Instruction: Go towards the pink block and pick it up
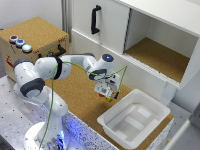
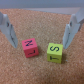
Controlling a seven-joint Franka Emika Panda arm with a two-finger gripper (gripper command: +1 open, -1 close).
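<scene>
A: What's in the white bin [image 1: 131,120] at the desk's near right edge?

B: Nothing I can see inside it.

A: And the arm?

B: It reaches across the cork desk [image 1: 80,95], and the gripper [image 1: 105,93] points down near the bin's rim, jaws spread wide.

A: The pink block [image 2: 29,48]?

B: On cork between the fingers [image 2: 6,27], beside a yellow-green block [image 2: 55,52], not touching it.
</scene>
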